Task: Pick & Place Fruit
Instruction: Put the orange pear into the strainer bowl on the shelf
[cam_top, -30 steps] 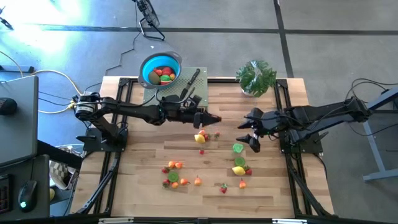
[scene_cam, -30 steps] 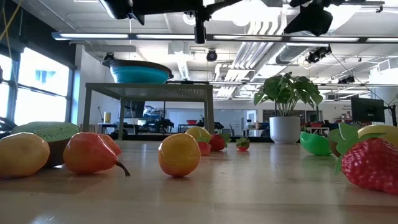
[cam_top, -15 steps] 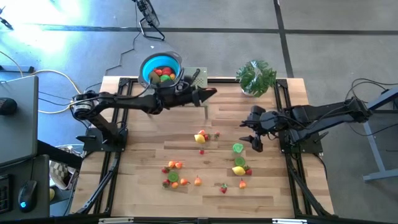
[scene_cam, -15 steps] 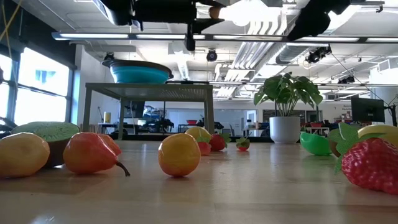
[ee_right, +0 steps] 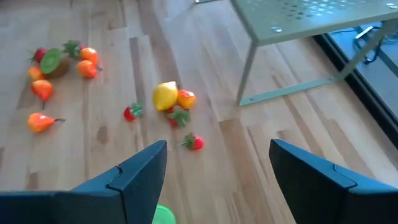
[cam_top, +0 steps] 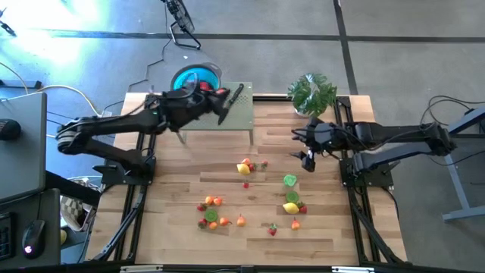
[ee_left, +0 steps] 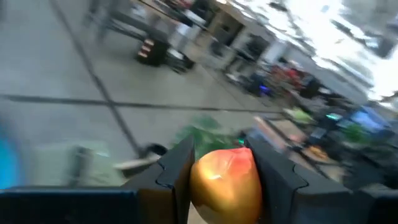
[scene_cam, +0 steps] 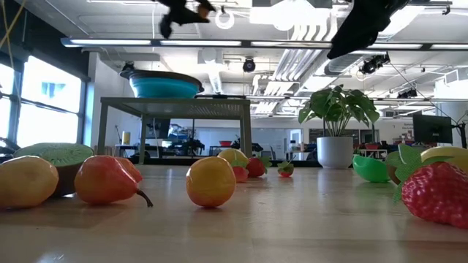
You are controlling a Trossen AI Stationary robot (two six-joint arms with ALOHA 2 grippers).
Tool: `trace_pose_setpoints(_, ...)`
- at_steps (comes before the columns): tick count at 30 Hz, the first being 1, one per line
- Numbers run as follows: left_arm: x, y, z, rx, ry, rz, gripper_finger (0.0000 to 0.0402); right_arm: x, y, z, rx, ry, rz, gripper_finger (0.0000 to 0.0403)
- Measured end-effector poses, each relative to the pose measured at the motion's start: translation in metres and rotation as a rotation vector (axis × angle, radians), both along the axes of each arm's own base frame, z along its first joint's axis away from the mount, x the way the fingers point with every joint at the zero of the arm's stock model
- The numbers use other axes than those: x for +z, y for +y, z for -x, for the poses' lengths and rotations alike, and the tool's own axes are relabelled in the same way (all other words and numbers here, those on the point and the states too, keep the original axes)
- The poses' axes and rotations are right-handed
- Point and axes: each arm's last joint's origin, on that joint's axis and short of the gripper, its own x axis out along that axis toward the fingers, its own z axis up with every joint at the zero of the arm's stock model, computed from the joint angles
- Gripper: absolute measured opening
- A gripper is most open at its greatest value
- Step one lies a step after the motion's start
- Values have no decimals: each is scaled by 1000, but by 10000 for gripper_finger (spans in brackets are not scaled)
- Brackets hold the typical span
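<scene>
One orange fruit [ee_left: 225,183] sits clamped in left claw [ee_left: 221,180], seemingly above bowl [cam_top: 186,78].

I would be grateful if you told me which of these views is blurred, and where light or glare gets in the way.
Left wrist view: background smeared by motion blur, only the orange-red toy fruit in the left end effector reads clearly. Low view: bright ceiling lights silhouette both arms; the near red plastic strawberry is soft. High view: bluish glare on the floor, upper left. Right wrist view: slightly blurred, evenly lit.
</scene>
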Motion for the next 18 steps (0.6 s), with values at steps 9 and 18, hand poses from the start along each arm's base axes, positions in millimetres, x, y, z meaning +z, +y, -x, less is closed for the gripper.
trace_pose_setpoints(9,0,19,35,118,132,29,127,3,-17,-1,-87,-41,1,276)
trace_pose_setpoints(18,-11,49,49,107,222,102,127,5,-29,-6,-157,-92,-12,276)
